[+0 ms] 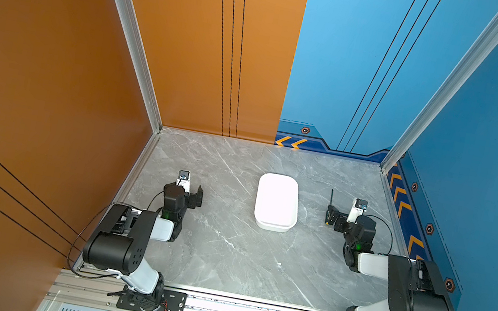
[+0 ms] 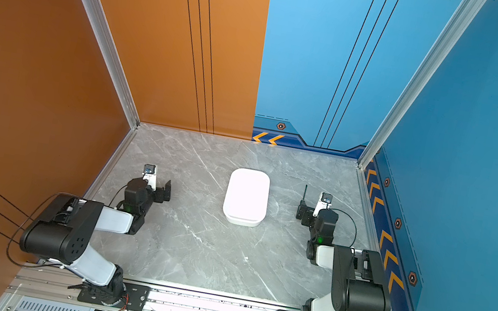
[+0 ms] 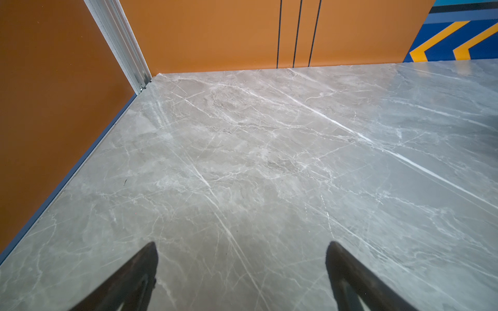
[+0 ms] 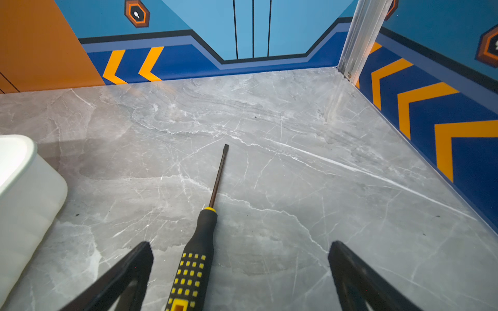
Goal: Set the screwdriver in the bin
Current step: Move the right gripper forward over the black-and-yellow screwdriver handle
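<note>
While the right pincer [image 4: 239, 243] sits released astride the flathead screwdriver [image 4: 200, 250] near the tabletop's [image 1: 223, 255] right edge (left pincer [image 3: 241, 243] released too), grasp looks pending: clench, lift, carry to white bin [image 1: 273, 224].

Grey marble-patterned table [image 1: 223, 255]; white bin [image 1: 273, 225] sits mid-table; screwdriver [image 4: 198, 253] lies flat to its right, apart.

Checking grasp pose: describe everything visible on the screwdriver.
The screwdriver is slim: thin dark flat-tipped shaft, yellow collar, black rubbery-looking handle with yellow square dots. It lies flat on the grey marble table, tip toward the back wall, handle inside the open right end effector, untouched, right of the white bin.
</note>
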Robot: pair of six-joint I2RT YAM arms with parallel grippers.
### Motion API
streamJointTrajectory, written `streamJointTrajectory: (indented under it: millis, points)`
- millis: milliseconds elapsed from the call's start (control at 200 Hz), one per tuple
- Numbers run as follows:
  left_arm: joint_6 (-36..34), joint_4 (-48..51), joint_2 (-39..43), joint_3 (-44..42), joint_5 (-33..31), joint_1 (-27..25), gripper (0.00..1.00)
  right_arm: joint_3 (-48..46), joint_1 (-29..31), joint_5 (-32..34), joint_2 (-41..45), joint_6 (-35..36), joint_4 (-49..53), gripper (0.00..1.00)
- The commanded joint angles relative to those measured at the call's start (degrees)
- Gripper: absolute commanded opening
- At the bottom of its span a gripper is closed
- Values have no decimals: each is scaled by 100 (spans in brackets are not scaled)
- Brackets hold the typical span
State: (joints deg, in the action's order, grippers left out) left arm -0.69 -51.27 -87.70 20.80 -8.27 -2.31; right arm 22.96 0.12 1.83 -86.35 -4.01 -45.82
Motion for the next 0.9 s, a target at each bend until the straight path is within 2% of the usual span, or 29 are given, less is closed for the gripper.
streamJointTrajectory:
  millis: [0,170,345,491,706,891]
  points:
    - [-107,612,480,235,130,5,98,595,65,169,448,-32,1380,100]
    - [-117,2074,1148,770,62,-195,98,1710,126,-286,735,-256,3656,100]
    - [928,2621,1336,1219,817,-209,98,2725,168,-595,600,-518,5438,100]
    - [1760,2654,976,1468,1423,-216,98,3552,280,-761,239,-546,6842,99]
    - [2416,2674,17,1964,2238,-274,98,4175,430,-571,-621,-1137,7715,92]
    - [2391,2676,-194,2057,2337,-359,98,4370,573,-564,-1354,-1402,7792,87]
